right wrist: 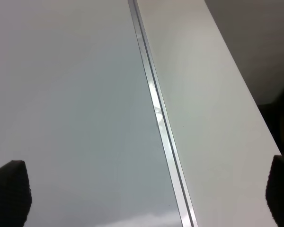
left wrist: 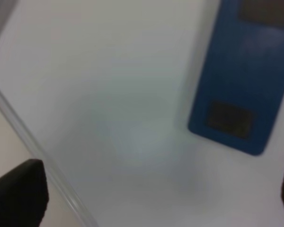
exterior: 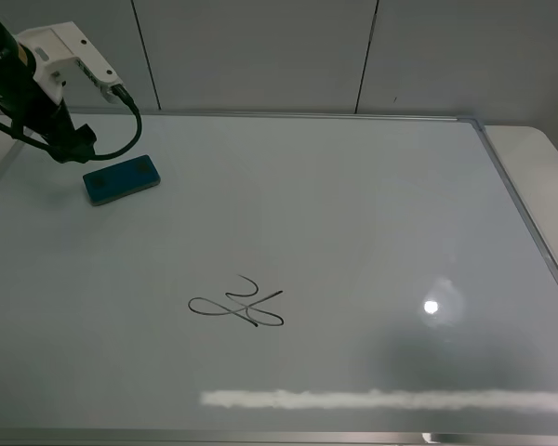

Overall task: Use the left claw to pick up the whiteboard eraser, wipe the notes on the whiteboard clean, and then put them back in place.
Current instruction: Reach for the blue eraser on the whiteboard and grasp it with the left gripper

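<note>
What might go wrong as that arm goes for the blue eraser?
1. The whiteboard eraser lies off to one side of the left claw, not between its open jaws; closing now would likely miss it.
2. The whiteboard is glossy, so a nudge might slide the eraser.

The whiteboard, glossy white in a thin silver frame, was laid flat. The eraser, a teal-blue block with two darker square patches, was seen lying flat near its far left corner. The notes, a thin black looping scribble, were found unwiped near the middle. The claw was held spread wide just beside the eraser, with nothing gripped.
</note>
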Robot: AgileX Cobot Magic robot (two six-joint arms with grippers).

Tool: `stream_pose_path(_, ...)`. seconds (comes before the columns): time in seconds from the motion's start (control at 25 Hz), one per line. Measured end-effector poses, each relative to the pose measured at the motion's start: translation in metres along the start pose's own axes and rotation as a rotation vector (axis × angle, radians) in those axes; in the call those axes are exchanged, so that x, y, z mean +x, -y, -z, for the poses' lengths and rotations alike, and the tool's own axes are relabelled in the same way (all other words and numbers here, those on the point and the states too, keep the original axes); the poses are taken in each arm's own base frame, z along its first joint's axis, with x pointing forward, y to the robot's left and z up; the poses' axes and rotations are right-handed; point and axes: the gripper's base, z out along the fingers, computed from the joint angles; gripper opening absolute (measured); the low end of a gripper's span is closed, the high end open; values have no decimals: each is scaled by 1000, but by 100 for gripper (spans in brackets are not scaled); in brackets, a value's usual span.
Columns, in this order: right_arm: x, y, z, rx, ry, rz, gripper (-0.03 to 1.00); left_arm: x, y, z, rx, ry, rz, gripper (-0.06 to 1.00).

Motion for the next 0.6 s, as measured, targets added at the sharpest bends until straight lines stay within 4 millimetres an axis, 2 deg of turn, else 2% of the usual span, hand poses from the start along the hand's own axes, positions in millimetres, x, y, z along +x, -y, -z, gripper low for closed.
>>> stream_pose_path(0.2,0,0,0,0,0,0,99,-8,-12,1,-48,73,46,99)
stream_pose_path(0.36,0,0,0,0,0,0,99,-3,-24,-8,-35,57,53,99)
stream_pose_path(0.44,0,0,0,0,0,0,99,2,-26,-14,13,29,32,99)
stream_pose_path(0.6,0,0,0,0,0,0,99,8,-17,-25,222,-6,-78,99)
